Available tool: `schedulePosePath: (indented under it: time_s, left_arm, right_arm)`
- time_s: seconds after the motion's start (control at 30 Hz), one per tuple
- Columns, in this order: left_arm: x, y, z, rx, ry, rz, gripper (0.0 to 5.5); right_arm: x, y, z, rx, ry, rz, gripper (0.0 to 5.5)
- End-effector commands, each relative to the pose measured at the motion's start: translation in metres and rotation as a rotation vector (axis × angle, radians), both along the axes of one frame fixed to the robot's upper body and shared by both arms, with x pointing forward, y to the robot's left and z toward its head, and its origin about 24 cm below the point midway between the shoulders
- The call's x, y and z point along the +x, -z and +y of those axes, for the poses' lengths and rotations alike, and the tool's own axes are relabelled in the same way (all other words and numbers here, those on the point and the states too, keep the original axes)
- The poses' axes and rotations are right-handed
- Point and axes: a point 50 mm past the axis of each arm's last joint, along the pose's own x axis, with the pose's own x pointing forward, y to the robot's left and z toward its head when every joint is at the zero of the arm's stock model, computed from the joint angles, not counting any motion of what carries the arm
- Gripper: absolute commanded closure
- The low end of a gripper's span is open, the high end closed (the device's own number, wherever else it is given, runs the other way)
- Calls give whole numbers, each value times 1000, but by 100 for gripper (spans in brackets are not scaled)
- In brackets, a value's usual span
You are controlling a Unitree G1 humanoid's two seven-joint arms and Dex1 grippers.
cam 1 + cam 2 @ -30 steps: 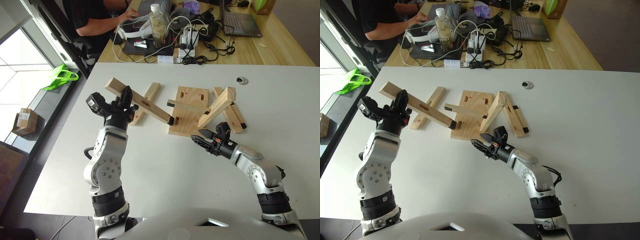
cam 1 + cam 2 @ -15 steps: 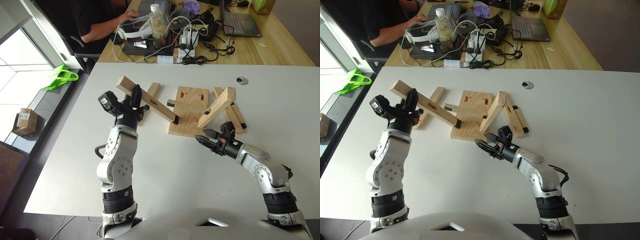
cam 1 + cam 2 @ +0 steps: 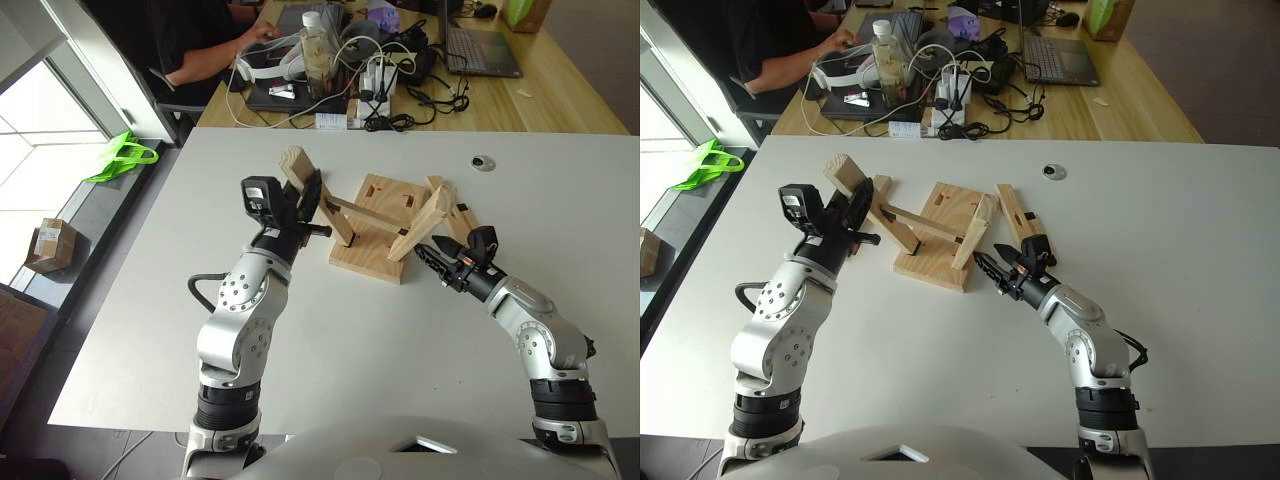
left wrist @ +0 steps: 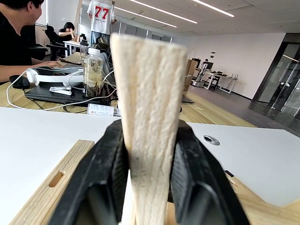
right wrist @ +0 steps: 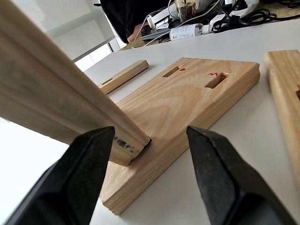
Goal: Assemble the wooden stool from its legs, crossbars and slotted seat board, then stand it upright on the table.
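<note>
My left gripper (image 3: 305, 205) is shut on one wooden leg (image 3: 293, 162), holding it tilted above the table; its fingers (image 4: 105, 183) clamp both sides of the wood. A thin crossbar (image 3: 365, 213) joins this leg to a second tilted leg (image 3: 422, 225), whose lower end rests at the edge of the slotted seat board (image 3: 375, 262). My right gripper (image 3: 435, 255) is open just beside that lower end, fingers (image 5: 220, 173) pointing toward it. One loose leg (image 3: 1018, 215) lies behind the right gripper, another (image 3: 880, 186) behind the left.
A cable grommet (image 3: 484, 160) sits in the white table at the back right. Behind it a wooden desk (image 3: 560, 100) carries a bottle, cables and laptops, with a person seated at it. The table's front half offers free room.
My left gripper has swung right and up with its leg, bringing it to the crossbar and second leg over the seat board. The right gripper moved right and back to the second leg's lower end.
</note>
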Motion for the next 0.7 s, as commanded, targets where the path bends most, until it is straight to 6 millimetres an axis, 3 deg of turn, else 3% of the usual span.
schedulePosePath:
  time_s: [0.03, 0.23, 0.27, 0.47, 0.57, 0.7]
  left_arm:
    - [15, 7, 8, -91, 4, 169, 448]
    - [14, 5, 1, 26, 71, 179, 448]
    - [13, 5, -2, 50, 85, 172, 413]
    - [10, 4, -11, 83, 115, 155, 335]
    - [11, 8, -9, 99, 106, 177, 333]
    - [9, 21, -3, 246, 96, 252, 333]
  right_arm:
    - [4, -4, 6, 0, 5, -30, 261]
    - [5, -5, 8, -1, 8, -41, 261]
    - [6, -5, 8, -1, 8, -42, 261]
    - [6, -4, 7, -6, 11, -39, 261]
    - [6, -3, 6, -6, 16, -40, 261]
    - [6, -4, 6, -4, 23, -43, 261]
